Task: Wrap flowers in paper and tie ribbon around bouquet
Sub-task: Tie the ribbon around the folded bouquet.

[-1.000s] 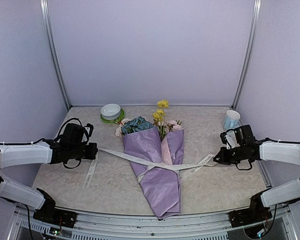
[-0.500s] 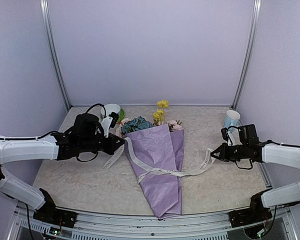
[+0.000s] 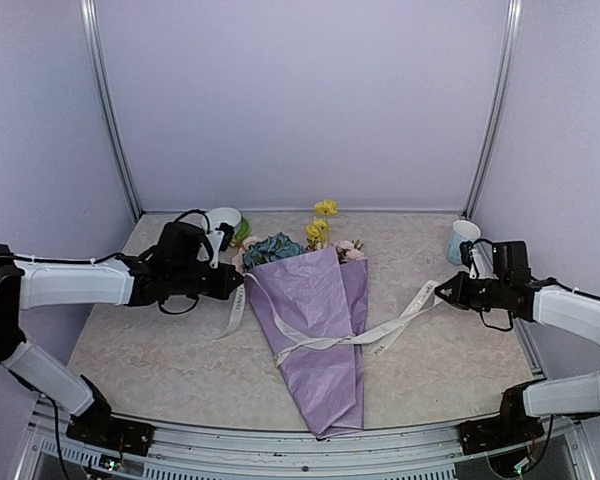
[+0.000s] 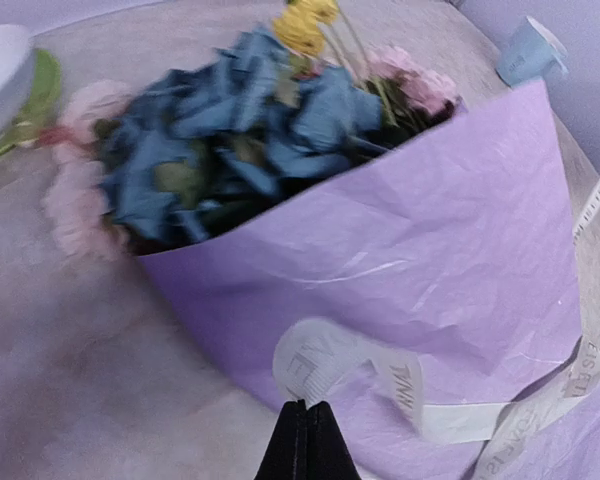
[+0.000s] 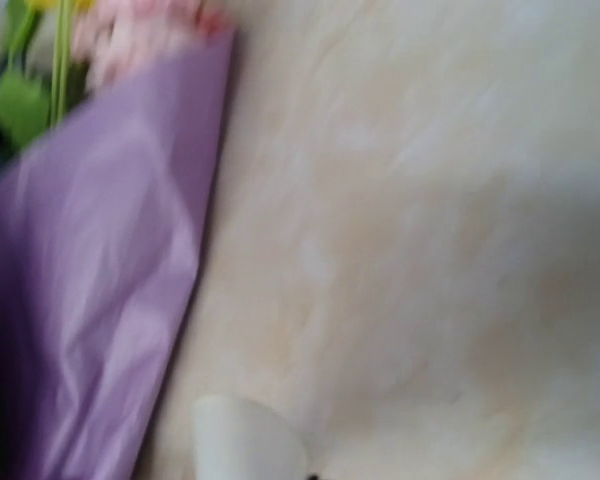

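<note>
bouquet (image 3: 315, 320) lies centre of table (image 3: 150, 350), flowers (image 3: 274, 248) at far end, tip near. paper (image 3: 320, 295) wrap looks done; tying step in hand. ribbon (image 4: 400, 382) draped slack across paper. left gripper (image 3: 240, 284) pinched shut on ribbon's left end, right gripper (image 3: 443, 291) pinched shut on right end. next, likely: cross ends, form knot, pull snug without dragging bouquet.

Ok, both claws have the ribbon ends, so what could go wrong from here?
The ribbon lies slack across the bouquet with no knot visible, so a pull could slide it toward the narrow end. The left claw seems to pinch it only at the very tips, so it might slip free. That claw also sits close to the flowers and the bowl, and a wide swing may knock them.
</note>
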Controlling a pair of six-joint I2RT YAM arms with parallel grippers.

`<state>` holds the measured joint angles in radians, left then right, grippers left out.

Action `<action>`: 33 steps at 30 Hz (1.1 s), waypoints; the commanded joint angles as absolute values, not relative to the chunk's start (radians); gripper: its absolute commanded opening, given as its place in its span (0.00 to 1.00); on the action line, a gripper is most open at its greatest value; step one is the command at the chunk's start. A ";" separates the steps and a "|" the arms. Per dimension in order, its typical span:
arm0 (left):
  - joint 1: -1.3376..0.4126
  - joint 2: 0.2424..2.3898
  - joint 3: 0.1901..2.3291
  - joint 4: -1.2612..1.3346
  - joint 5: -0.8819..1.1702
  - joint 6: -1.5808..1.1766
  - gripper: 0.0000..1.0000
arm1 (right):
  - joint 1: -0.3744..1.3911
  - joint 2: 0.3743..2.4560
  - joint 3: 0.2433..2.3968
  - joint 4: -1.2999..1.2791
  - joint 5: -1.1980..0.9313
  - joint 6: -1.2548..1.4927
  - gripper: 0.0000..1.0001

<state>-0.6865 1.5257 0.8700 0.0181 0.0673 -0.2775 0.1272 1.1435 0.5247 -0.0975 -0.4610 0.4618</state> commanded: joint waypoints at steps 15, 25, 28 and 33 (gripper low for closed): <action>-0.063 0.946 0.354 0.096 0.011 -0.578 0.00 | -0.217 1.110 0.270 0.219 -0.513 0.655 0.00; 0.167 0.803 0.327 0.026 -0.014 -0.575 0.00 | -0.466 1.070 0.159 0.279 -0.551 0.690 0.00; 0.268 0.794 0.304 0.029 0.048 -0.565 0.00 | -0.521 1.076 0.151 0.281 -0.565 0.685 0.00; 0.430 0.788 0.247 0.054 0.151 -0.573 0.00 | -0.622 1.084 0.127 0.291 -0.600 0.670 0.00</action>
<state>0.3054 0.8043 0.2749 0.0055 0.2123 -0.5713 -0.5171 1.0874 0.1398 0.2214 -0.6838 0.6930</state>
